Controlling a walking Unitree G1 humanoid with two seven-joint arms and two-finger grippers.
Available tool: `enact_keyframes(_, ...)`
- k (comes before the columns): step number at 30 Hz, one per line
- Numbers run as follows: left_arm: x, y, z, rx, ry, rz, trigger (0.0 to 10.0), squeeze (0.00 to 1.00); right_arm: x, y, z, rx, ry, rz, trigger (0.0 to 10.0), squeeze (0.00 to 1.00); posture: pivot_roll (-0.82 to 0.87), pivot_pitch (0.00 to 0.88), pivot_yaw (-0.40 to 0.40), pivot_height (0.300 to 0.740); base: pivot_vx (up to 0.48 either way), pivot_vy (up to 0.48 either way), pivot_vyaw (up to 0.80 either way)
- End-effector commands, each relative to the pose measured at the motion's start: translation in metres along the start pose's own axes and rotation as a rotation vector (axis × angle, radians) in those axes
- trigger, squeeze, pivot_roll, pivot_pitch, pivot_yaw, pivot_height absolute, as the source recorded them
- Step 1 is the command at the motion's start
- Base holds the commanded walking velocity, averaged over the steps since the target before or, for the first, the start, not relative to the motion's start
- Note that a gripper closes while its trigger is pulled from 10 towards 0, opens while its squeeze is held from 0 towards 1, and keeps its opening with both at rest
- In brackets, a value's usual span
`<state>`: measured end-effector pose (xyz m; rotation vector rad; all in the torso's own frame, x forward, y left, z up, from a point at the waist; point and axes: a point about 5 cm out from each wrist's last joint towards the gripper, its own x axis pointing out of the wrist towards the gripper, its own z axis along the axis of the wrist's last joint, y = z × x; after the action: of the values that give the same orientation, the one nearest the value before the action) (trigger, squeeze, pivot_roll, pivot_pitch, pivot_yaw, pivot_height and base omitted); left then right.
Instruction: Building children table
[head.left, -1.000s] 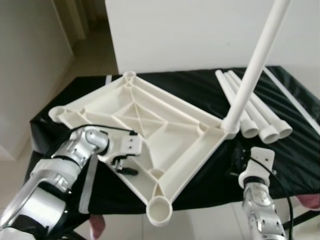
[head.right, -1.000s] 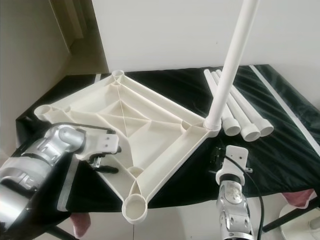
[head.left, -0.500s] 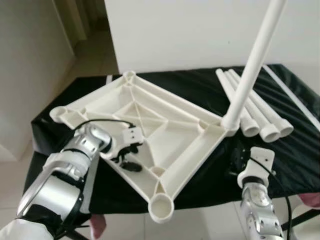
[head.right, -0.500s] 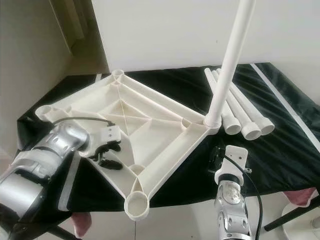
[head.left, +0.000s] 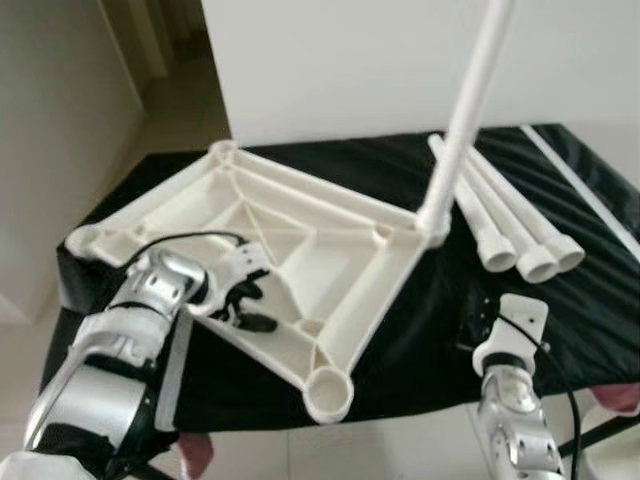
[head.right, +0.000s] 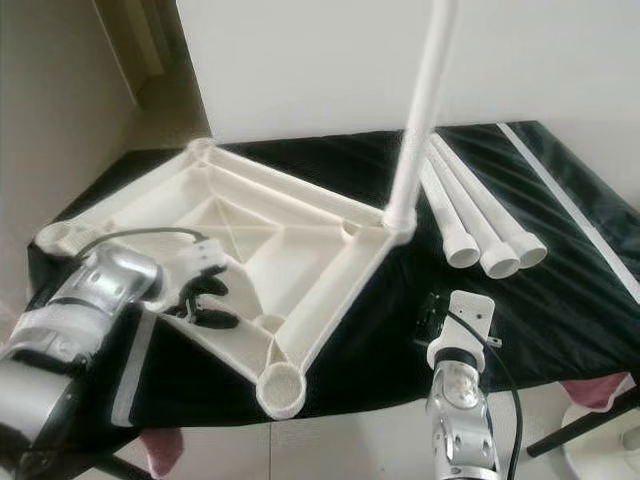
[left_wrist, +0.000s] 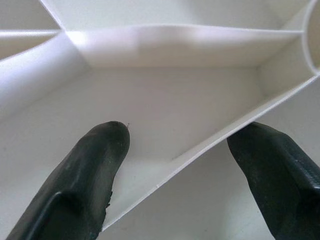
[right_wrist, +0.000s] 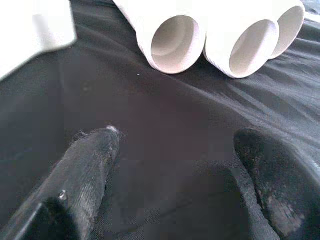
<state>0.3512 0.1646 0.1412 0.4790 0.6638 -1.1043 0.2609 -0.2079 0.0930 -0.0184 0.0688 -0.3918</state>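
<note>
A white plastic tabletop (head.left: 300, 250) lies upside down on a black cloth-covered table (head.left: 560, 320), its ribbed underside up so the corner sockets can take legs. 1 leg (head.left: 462, 110) already stands upright in the far right corner socket, while 3 loose legs (head.left: 500, 215) lie side by side on the cloth just beyond it, open ends toward the robot and within reach of its right arm. The left gripper (head.left: 243, 305) sits at the tabletop's near left edge; the left wrist view shows its 2 black fingers (left_wrist: 95, 165) apart and straddling a thin inner rib, both inside the panel's outer edge, apparently to steady or shift the piece. The right gripper (right_wrist: 175, 165) hovers low over bare cloth short of the loose legs, its fingers spread wide and holding nothing, seemingly poised to collect the next leg. An empty socket (head.left: 328, 392) faces the robot at the nearest corner.
</note>
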Motion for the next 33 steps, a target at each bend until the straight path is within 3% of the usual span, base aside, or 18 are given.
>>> enact_keyframes(1,-0.016,0.028,0.001,-0.064,-0.026,0.638,10.0,0.00,-0.001,0.001,-0.001,0.007,0.011,-0.004,10.0,0.00,-0.01,0.005,0.063,0.740,0.000,0.000,0.00)
enact_keyframes(6,-0.001,0.010,0.014,-0.057,-0.077,0.563,10.0,0.00,-0.001,0.002,-0.001,0.010,0.012,-0.004,10.0,0.00,-0.01,0.007,0.060,0.740,0.000,0.000,0.00)
enact_keyframes(7,0.019,-0.017,0.032,-0.043,-0.172,0.410,10.0,0.00,-0.001,0.004,-0.001,0.011,0.013,0.001,10.0,0.00,-0.01,0.010,0.056,0.740,0.000,0.000,0.00)
enact_keyframes(8,0.019,-0.017,0.032,-0.043,-0.172,0.410,10.0,0.00,-0.001,0.004,-0.001,0.011,0.013,0.001,10.0,0.00,-0.01,0.010,0.056,0.740,0.000,0.000,0.00)
enact_keyframes(9,0.025,-0.028,0.039,-0.020,-0.203,0.343,10.0,0.00,-0.001,0.005,-0.001,0.012,0.014,0.002,10.0,0.00,-0.01,0.011,0.051,0.740,0.000,0.000,0.00)
enact_keyframes(12,0.030,-0.040,0.048,0.026,-0.239,0.270,10.0,0.00,-0.002,0.005,0.000,0.011,0.014,0.003,10.0,0.00,-0.01,0.011,0.051,0.740,0.000,0.000,0.00)
enact_keyframes(13,0.031,-0.052,0.056,0.083,-0.301,0.168,10.0,0.00,-0.001,0.006,0.000,0.007,0.010,0.007,10.0,0.00,-0.01,0.008,0.048,0.740,0.000,0.000,0.00)
enact_keyframes(14,0.031,-0.052,0.056,0.083,-0.301,0.168,10.0,0.00,-0.001,0.006,0.000,0.007,0.010,0.007,10.0,0.00,-0.01,0.008,0.048,0.740,0.000,0.000,0.00)
enact_keyframes(16,0.027,-0.071,0.067,0.197,-0.378,0.036,10.0,0.00,0.000,0.006,0.002,-0.008,-0.004,0.016,10.0,0.00,-0.01,0.006,0.048,0.740,0.000,0.000,0.00)
enact_keyframes(17,0.024,-0.072,0.068,0.220,-0.393,0.001,10.0,0.00,0.001,0.006,0.003,-0.008,-0.008,0.018,10.0,0.00,-0.01,0.004,0.047,0.740,0.000,0.000,0.00)
enact_keyframes(20,0.015,-0.065,0.069,0.269,-0.389,0.001,10.0,0.00,0.002,0.007,0.005,-0.010,-0.018,0.021,10.0,0.00,-0.01,0.002,0.046,0.740,0.000,0.000,0.00)
enact_keyframes(23,0.007,-0.055,0.074,0.250,-0.418,0.050,10.0,0.00,0.003,0.007,0.008,-0.014,-0.031,0.024,10.0,0.00,-0.01,0.002,0.046,0.740,0.000,0.000,0.00)
enact_keyframes(27,-0.006,-0.029,0.096,0.193,-0.519,0.238,10.0,0.00,0.005,0.007,0.012,-0.010,-0.048,0.029,10.0,0.00,-0.01,0.000,0.035,0.740,0.000,0.000,0.00)
enact_keyframes(32,-0.007,-0.023,0.096,0.171,-0.509,0.276,10.0,0.00,0.006,0.008,0.012,-0.010,-0.049,0.031,10.0,0.00,-0.02,0.000,0.033,0.740,0.000,0.000,0.00)
enact_keyframes(33,0.000,-0.018,0.086,0.177,-0.440,0.284,10.0,0.00,0.007,0.008,0.013,-0.008,-0.051,0.033,10.0,0.00,-0.03,0.000,0.034,0.740,0.000,0.000,0.00)
